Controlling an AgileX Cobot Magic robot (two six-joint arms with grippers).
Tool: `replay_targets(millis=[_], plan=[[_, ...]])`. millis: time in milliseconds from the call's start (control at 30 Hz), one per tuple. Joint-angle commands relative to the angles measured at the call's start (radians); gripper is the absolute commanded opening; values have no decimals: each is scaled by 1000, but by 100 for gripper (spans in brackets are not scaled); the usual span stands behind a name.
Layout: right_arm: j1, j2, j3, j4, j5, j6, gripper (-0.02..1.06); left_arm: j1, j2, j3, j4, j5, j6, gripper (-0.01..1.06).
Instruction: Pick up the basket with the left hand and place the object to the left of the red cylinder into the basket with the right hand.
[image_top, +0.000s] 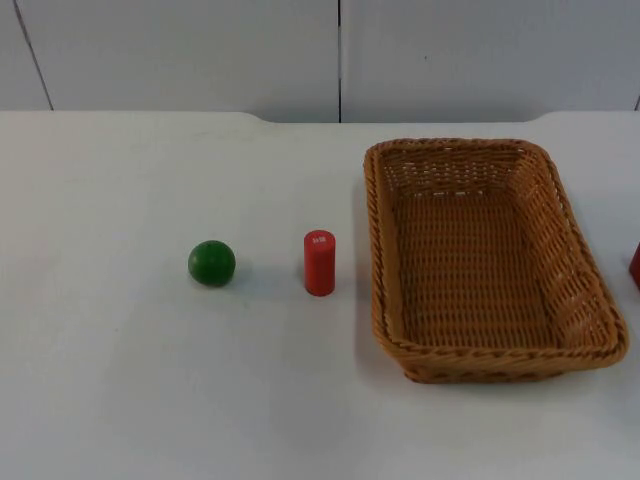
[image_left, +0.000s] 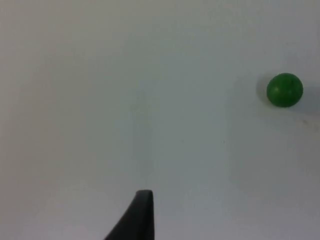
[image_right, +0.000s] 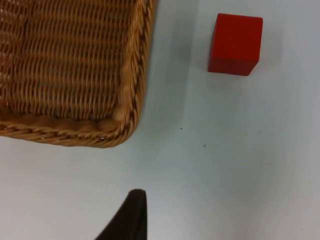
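Note:
A green ball (image_top: 211, 262) lies on the white table, left of the upright red cylinder (image_top: 319, 263). To the right of the cylinder stands the brown wicker basket (image_top: 480, 372) with nothing in it. My left gripper (image_left: 142, 220) hangs over bare table, well apart from the green ball (image_left: 284, 90). My right gripper (image_right: 132, 220) hangs above the table just outside a corner of the basket (image_right: 131, 90). Neither gripper touches anything.
A red cube (image_right: 235, 44) sits on the table close to the basket's right side, cut off at the picture's edge in the top view (image_top: 635, 265). The grey partition wall (image_top: 340, 55) closes the table at the back.

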Motion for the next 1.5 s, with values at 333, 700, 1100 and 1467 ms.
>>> replay_targets(millis=[333, 700, 1100, 1467], plan=[[-6, 1, -6, 2, -21, -14, 105, -87, 583, -504, -251, 62, 234, 96], [-6, 1, -6, -6, -28, -14, 105, -304, 1076, -1020, -180, 263, 96, 96], [-6, 1, -6, -6, -36, -14, 105, -479, 1390, -1304, -133, 252, -68, 93], [-6, 4, -2, -6, -25, -14, 105, -499, 1542, -1364, -164, 206, -132, 89]])
